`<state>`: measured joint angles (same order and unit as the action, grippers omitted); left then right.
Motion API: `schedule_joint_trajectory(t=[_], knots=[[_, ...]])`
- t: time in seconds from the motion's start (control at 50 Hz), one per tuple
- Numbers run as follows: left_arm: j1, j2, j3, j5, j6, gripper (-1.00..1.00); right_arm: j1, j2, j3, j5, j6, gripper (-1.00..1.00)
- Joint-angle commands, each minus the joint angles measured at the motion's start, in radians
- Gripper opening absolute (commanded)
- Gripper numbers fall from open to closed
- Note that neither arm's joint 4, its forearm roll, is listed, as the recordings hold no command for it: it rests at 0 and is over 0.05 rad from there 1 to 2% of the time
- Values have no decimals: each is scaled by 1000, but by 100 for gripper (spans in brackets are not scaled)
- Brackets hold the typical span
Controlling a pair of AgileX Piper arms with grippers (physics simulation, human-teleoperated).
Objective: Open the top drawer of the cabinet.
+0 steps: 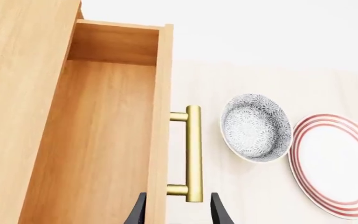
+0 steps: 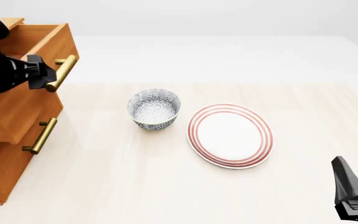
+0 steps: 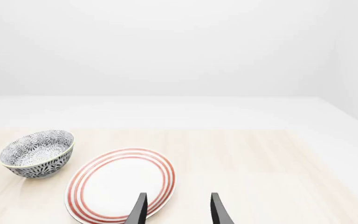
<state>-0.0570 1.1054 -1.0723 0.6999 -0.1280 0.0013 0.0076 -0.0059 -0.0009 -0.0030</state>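
Observation:
The cabinet (image 2: 5, 121) stands at the far left of the table. Its top drawer (image 1: 104, 140) is pulled out, and its inside shows empty. In the front view the top drawer (image 2: 45, 42) juts toward the table's middle. The brass handle (image 1: 193, 149) is on its front, also in the front view (image 2: 65, 67). My left gripper (image 1: 177, 201) is open, its fingers apart on either side of the drawer front and the handle's near end; in the front view the left gripper (image 2: 47, 77) sits at that end. My right gripper (image 3: 177, 203) is open and empty, low at the front right (image 2: 357, 164).
A blue-patterned bowl (image 2: 154, 108) stands right of the cabinet, with a red-ringed white plate (image 2: 230, 135) beside it. Both also show in the right wrist view, bowl (image 3: 37, 153) and plate (image 3: 120, 184). A lower drawer's brass handle (image 2: 42, 135) sticks out below.

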Motion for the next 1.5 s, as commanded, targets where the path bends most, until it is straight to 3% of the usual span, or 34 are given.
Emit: schedule_joint_trajectory(t=[0.02, 0.5, 0.96, 1.0, 1.04, 1.08, 1.12, 1.5], knots=[[-68, 13, 1, 2, -14, 100, 0, 0, 0, 0, 0, 100], [-184, 1, 0, 2, -64, 100, 0, 0, 0, 0, 0, 100], [-243, -2, 0, 3, -70, 100, 0, 0, 0, 0, 0, 100], [-328, -16, 7, -20, -141, 100, 0, 0, 0, 0, 0, 100], [-283, -2, 0, -1, -89, 100, 0, 0, 0, 0, 0, 100], [-326, -12, 5, -16, -131, 100, 0, 0, 0, 0, 0, 100], [-306, -2, 3, -8, -106, 100, 0, 0, 0, 0, 0, 100], [-346, 10, 6, -14, -106, 100, 0, 0, 0, 0, 0, 100]])
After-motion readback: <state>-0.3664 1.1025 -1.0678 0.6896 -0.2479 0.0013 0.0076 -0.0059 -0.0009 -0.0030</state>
